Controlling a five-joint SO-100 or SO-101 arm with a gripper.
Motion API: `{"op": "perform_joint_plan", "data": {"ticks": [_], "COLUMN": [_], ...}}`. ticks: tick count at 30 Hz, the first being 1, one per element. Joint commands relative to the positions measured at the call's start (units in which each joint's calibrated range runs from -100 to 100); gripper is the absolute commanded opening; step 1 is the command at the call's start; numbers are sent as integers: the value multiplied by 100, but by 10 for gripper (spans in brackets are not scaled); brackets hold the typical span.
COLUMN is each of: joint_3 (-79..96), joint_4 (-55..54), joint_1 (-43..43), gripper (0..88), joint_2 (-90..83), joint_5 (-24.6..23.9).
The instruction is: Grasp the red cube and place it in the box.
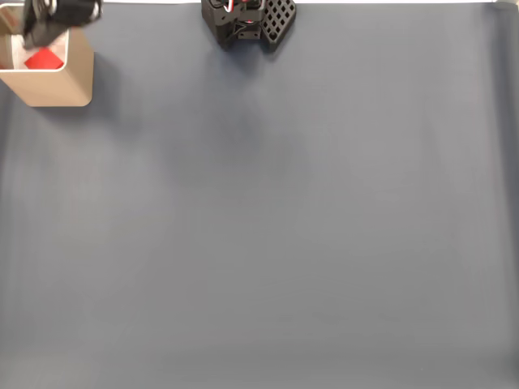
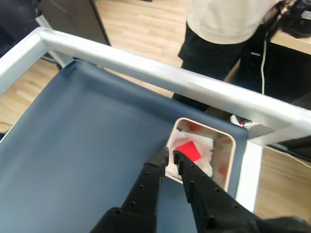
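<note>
Red cube [image 2: 188, 150]: lies on white lining in box [image 2: 230, 160], job looks done.
Pincer [image 2: 170, 155]: above box rim, nearly closed, holds nothing.

Gripper: my black gripper [image 2: 171, 155] reaches up from the lower edge, its two fingers nearly together with a thin gap between the tips, poised just over the near wall of the box.
Box: the tan box [image 2: 232, 154] sits at the far corner of the blue mat [image 2: 82, 141].
Cube: the red cube [image 2: 188, 150] lies inside on white lining (a red reflection tints the inner walls), clear of my fingertips.
Frame: a pale metal rail [image 2: 160, 73] borders the mat.
Background: a person [image 2: 223, 29] stands beyond the rail on a wood floor.
</note>
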Motion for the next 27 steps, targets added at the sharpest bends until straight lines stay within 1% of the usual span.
{"op": "perform_joint_plan", "data": {"ticks": [1, 14, 21, 27], "joint_3": [-519, -1003, -656, 138], "joint_4": [50, -7, -16, -302], "joint_1": [-658, -2930, -4187, -4947], "gripper": [0, 0, 0, 0], "joint_2": [144, 993, 898, 413], "joint_5": [54, 147, 44, 5]}}
